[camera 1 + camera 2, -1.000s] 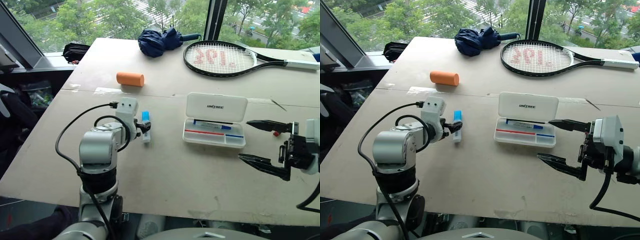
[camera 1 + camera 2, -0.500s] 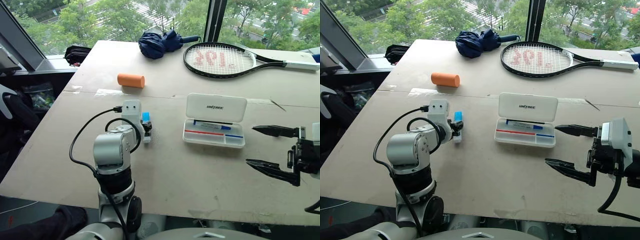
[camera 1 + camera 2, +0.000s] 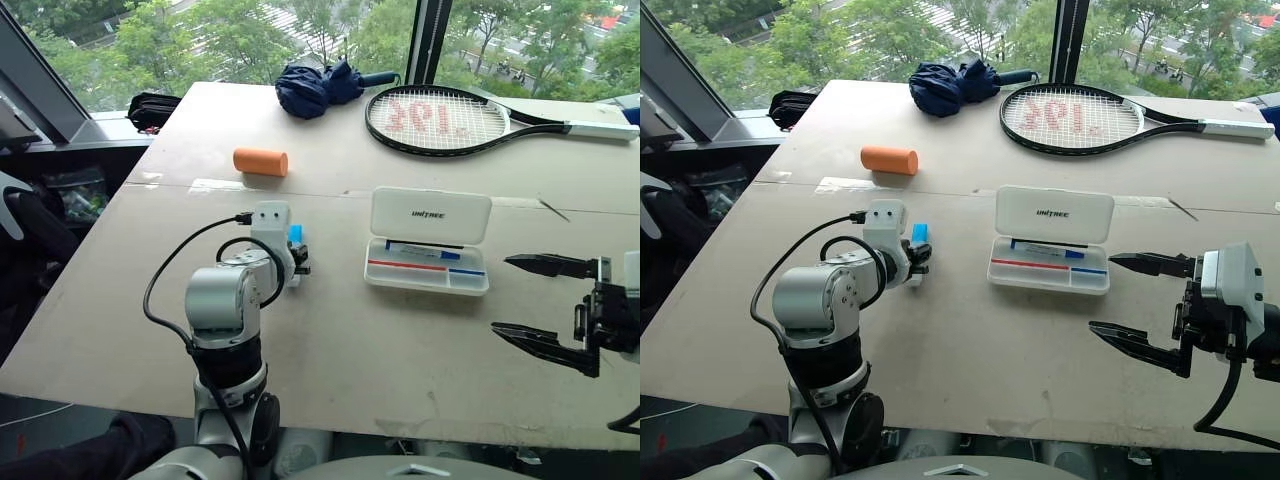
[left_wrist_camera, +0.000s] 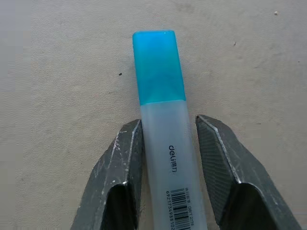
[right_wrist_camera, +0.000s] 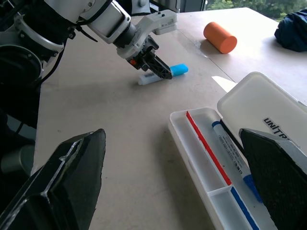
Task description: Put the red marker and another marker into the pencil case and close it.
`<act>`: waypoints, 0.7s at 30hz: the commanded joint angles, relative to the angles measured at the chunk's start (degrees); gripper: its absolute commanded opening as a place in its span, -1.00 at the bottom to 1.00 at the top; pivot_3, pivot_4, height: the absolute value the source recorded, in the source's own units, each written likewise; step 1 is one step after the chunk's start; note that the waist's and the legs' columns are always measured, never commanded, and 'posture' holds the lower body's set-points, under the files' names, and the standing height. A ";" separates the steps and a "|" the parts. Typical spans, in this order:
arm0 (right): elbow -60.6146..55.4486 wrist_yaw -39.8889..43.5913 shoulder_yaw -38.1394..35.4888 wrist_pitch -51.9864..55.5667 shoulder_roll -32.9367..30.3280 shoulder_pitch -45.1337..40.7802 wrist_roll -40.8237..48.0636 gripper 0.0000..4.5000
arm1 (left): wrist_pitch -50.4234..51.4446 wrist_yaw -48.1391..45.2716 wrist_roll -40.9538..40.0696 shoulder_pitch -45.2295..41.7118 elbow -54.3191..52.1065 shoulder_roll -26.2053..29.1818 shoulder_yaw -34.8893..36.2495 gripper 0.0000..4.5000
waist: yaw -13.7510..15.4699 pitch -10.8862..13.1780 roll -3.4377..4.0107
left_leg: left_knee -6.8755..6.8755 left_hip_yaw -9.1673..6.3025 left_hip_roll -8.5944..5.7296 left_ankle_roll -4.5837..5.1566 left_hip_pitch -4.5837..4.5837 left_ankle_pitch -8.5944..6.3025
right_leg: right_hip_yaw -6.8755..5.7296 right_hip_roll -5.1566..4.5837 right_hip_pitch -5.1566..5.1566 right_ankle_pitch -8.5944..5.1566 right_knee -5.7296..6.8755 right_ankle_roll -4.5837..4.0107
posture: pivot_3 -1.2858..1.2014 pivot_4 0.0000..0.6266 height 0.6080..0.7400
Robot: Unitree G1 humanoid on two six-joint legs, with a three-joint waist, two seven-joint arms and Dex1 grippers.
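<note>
Pencil case [image 3: 430,240]: white hard plastic, lid open and upright, dark logo showing. Blue marker [image 3: 408,265] lies in tray. Blue-capped highlighter [image 4: 164,129], translucent body, lies flat on table, well left of case.

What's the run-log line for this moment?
left gripper: closing around blue-capped marker on table | right gripper: open, empty, right of pencil case | pencil case: lid open
</note>
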 commanded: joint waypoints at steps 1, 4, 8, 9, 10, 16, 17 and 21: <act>-1.04 0.12 -1.21 -0.80 0.32 -0.01 0.04 1.00 | 1.63 0.04 -1.64 1.59 0.99 0.28 0.75 -0.67 | -0.03 -0.01 0.01 | -0.01 0.01 0.00 0.00 0.03 0.00 | 0.01 0.00 0.03 0.00 0.00 0.00 | 0.03 -0.52 0.88; -1.38 0.06 -1.87 -0.90 0.95 0.99 -0.03 1.00 | 1.63 -3.86 -5.82 -0.84 -3.07 3.70 1.46 -0.67 | -0.15 0.01 -0.02 | -0.04 0.03 0.01 0.00 0.08 0.00 | 0.04 0.02 0.06 0.00 0.00 0.00 | 0.03 -0.52 0.88; -3.42 -0.68 -3.97 -1.17 3.28 4.86 0.05 1.00 | -6.47 -30.53 -24.21 -4.33 -6.73 17.92 -4.89 -0.67 | -0.38 0.07 -0.08 | -0.04 -0.04 0.04 -0.01 -0.07 0.00 | -0.05 0.05 -0.07 0.00 0.00 -0.01 | 0.03 -0.52 0.88; -4.02 -0.99 -4.54 -1.21 3.82 5.72 0.15 1.00 | -8.21 -35.23 -26.72 -5.16 -6.35 21.45 -7.50 -0.67 | -0.38 0.08 -0.09 | -0.03 -0.08 0.05 -0.02 -0.17 0.01 | -0.11 0.05 -0.11 0.00 -0.01 -0.01 | 0.03 -0.52 0.88; -4.67 -1.34 -5.30 -1.23 4.47 6.72 0.32 1.00 | -11.40 -39.39 -27.07 -6.66 -5.23 24.59 -11.02 -0.67 | -0.38 0.08 -0.09 | -0.01 -0.08 0.04 -0.03 -0.20 0.02 | -0.13 0.02 -0.12 0.00 -0.04 -0.01 | 0.03 -0.52 0.88; -9.27 -2.37 -10.04 -2.03 8.61 14.49 0.08 1.00 | -39.31 -57.35 -18.98 -20.32 12.42 29.89 -32.90 -0.67 | -0.24 0.08 -0.06 | -0.04 0.03 -0.03 -0.01 -0.13 0.00 | -0.04 0.03 -0.08 -0.01 -0.11 -0.02 | 0.03 -0.52 0.88; -9.97 -2.63 -10.73 -2.26 9.35 15.77 -0.02 1.00 | -43.30 -59.89 -17.47 -22.57 16.27 28.79 -35.73 -0.67 | -0.29 0.08 -0.06 | -0.03 0.01 -0.10 -0.01 -0.16 0.00 | -0.08 0.04 -0.07 -0.01 -0.11 -0.02 | 0.03 -0.52 0.88; -12.25 -3.52 -13.22 -3.16 11.54 19.97 -0.36 1.00 | -57.37 -65.75 -10.70 -29.04 31.84 23.72 -43.05 -0.67 | -0.92 0.09 -0.06 | -0.02 0.08 -0.15 0.08 -0.16 -0.05 | 0.00 0.08 -0.09 -0.01 -0.14 -0.01 | 0.03 -0.52 0.88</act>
